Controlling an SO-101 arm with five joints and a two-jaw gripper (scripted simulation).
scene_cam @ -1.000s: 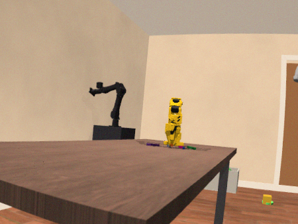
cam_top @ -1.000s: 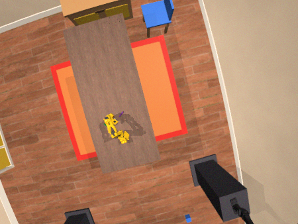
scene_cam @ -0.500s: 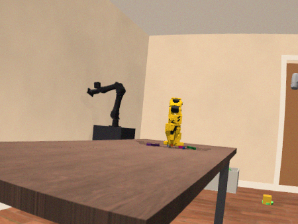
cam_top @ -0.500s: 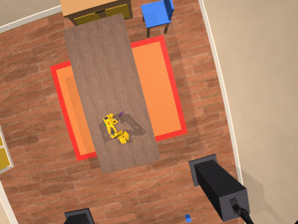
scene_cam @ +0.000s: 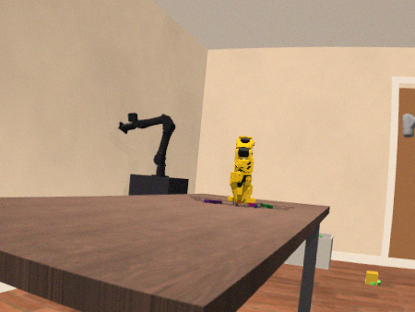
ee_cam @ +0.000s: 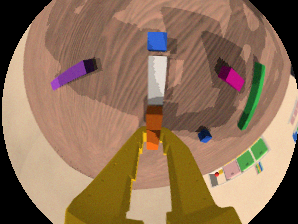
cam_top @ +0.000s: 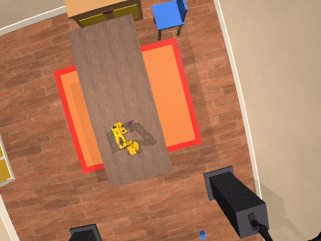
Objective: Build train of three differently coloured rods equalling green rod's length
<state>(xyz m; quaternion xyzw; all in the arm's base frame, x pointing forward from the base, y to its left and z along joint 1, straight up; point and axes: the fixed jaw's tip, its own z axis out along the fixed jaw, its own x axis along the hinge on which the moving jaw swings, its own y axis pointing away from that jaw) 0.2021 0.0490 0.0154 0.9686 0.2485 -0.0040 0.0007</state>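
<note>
Shut on the near part of the orange rod (scene_cam: 239, 203) (ee_cam: 154, 117), the gripper (cam_top: 118, 125) (scene_cam: 238, 201) (ee_cam: 153, 136) is seen with its fingertips close together, one at each side. From the orange rod, the grey rod (ee_cam: 157, 77) is seen toward 12 o'clock, with the blue rod (ee_cam: 157, 41) beyond; whether the joints are tight enough cannot be told. In the wrist view, the purple rod (cam_top: 130, 122) (scene_cam: 212, 201) (ee_cam: 70, 75) lies toward 10 o'clock, the magenta rod (scene_cam: 252, 204) (ee_cam: 232, 78) and green rod (cam_top: 113, 134) (scene_cam: 266, 206) (ee_cam: 253, 96) toward 2 and 3, the loose blue rod (scene_cam: 255, 206) (ee_cam: 204, 135) toward 4. Light, stiff handling is to be expected; the long sides are best gripped near mid-length, since an end hold could let it swing. A gentle, straight release seems called for, lest the line be skewed.
</note>
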